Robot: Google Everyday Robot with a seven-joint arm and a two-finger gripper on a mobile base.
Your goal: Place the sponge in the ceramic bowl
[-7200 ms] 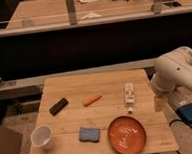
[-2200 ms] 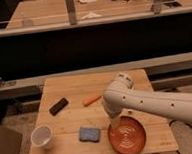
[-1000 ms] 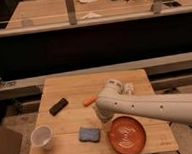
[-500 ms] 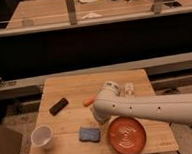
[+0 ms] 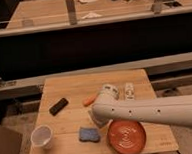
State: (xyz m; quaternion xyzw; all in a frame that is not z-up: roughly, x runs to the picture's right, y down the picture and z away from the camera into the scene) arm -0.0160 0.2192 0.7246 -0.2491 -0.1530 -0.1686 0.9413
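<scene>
While the arm [image 5: 157,112] has swung in from the right edge across the table [image 5: 65,91] over the last few seconds, the near-edge items have stayed put. The sponge [image 5: 89,134] lies flat on the wood. The ceramic bowl [image 5: 127,137] sits just to its right, apart from it, no sponge in it. The white cup [image 5: 42,136] is further left. The gripper [image 5: 97,122] has come down but is still well above the table, just behind and to the right of the sponge, between it and the bowl's rim; it is close, but contact is not clear. Jaws spread wide, nothing in them. My read: the reach is nearly lined up on the sponge, which is not gripped. Further back are the black block [image 5: 58,106], the orange stick [image 5: 90,99] and the white bottle [image 5: 129,90] beside the wrist. Beyond is the wooden counter [image 5: 49,10].
</scene>
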